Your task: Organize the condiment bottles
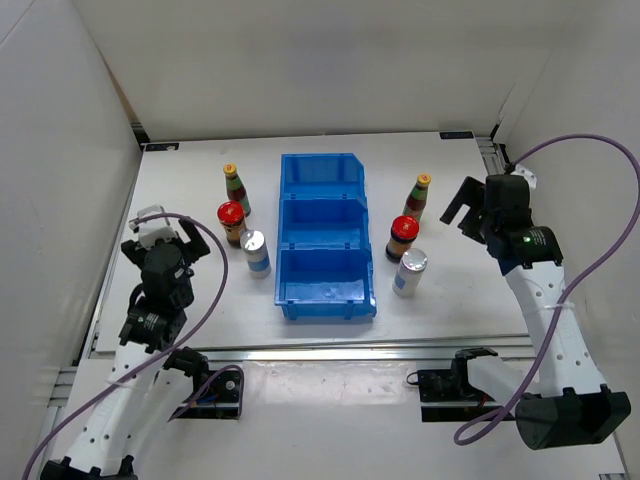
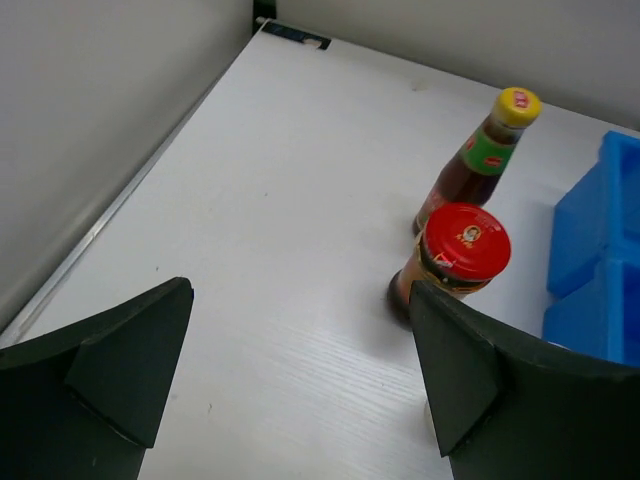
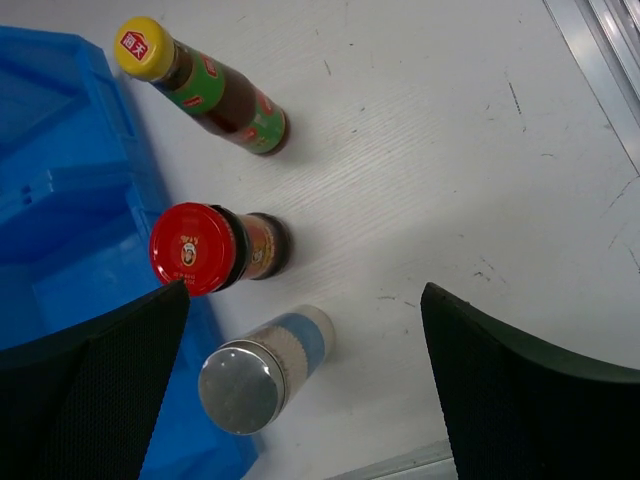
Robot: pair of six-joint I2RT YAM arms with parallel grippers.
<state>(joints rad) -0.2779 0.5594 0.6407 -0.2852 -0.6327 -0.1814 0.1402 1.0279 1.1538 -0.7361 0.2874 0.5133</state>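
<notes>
Three bottles stand left of the blue bin (image 1: pixel 322 238): a slim brown-green bottle (image 1: pixel 235 189), a red-lidded jar (image 1: pixel 231 222) and a white-blue shaker (image 1: pixel 256 252). Three stand right of it: a slim bottle (image 1: pixel 418 196), a red-lidded jar (image 1: pixel 403 238) and a shaker (image 1: pixel 410 272). My left gripper (image 1: pixel 165 228) is open and empty, left of the left group; its view shows the jar (image 2: pixel 455 258) and slim bottle (image 2: pixel 480 160). My right gripper (image 1: pixel 462 210) is open and empty, right of the right group; its view shows the slim bottle (image 3: pixel 205 90), jar (image 3: pixel 205 248) and shaker (image 3: pixel 258 368).
The blue bin has three compartments in a row, all empty, and also shows in the right wrist view (image 3: pixel 60 200) and the left wrist view (image 2: pixel 600 250). White walls enclose the table on the left, back and right. A metal rail (image 1: pixel 300 348) runs along the near edge.
</notes>
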